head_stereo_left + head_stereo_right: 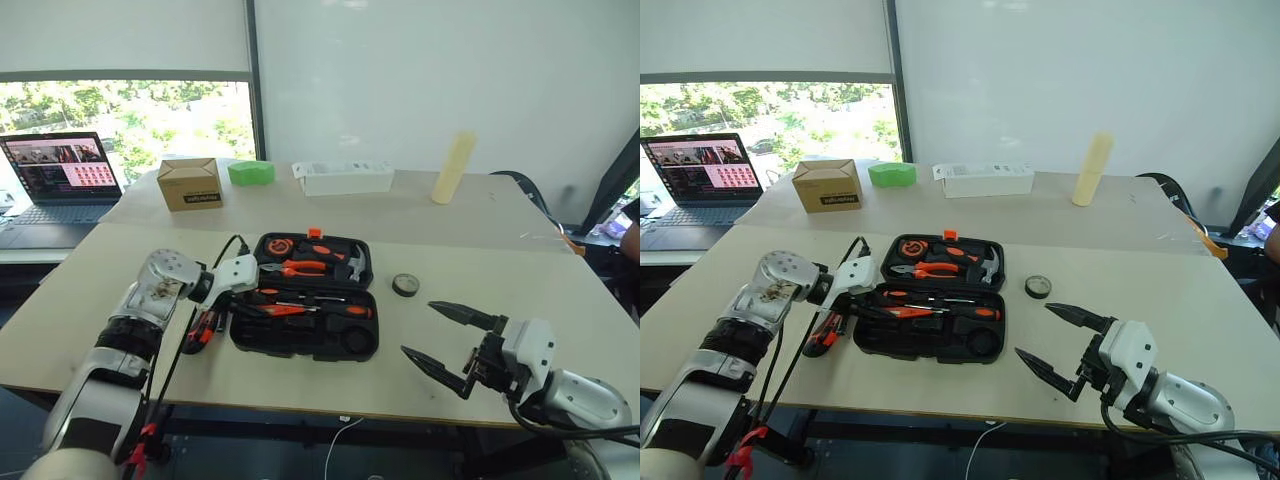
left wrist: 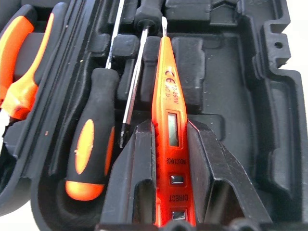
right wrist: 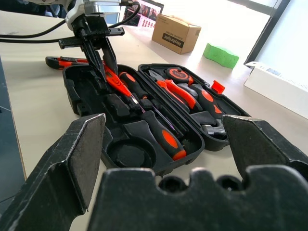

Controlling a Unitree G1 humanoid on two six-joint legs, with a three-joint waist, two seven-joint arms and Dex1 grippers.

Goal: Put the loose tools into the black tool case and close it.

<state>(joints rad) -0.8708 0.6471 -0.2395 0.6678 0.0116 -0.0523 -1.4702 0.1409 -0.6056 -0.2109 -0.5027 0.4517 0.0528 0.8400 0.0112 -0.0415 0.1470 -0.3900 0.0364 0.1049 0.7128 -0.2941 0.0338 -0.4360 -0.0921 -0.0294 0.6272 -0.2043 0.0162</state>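
Holding tester pen over open case

Left gripper [image 2: 166, 192] pinches an orange tester pen [image 2: 168, 96] between its two fingers [image 2: 130, 183], narrow grip; pen runs out past the fingertips, its metal tip over the moulded slots of the case [image 1: 305, 345]; just beside the fingers on one side lie a thin shaft and a black-and-orange screwdriver [image 2: 91, 149], seated in the tray; beyond that, orange pliers [image 2: 21, 72].

Case lies open and flat on the table [image 1: 480, 300]; lid half holds pliers, hammer and tape measure; tray half directly under the left fingers.

Utility knife [image 1: 200, 330] on the table beside the case, just behind the left fingers, outside the case.

Right gripper [image 1: 450, 342] wide apart, holding nothing; fingers point toward the case, apart from it; tape roll [image 1: 405, 285] on the table just beyond the fingertips, not touched.
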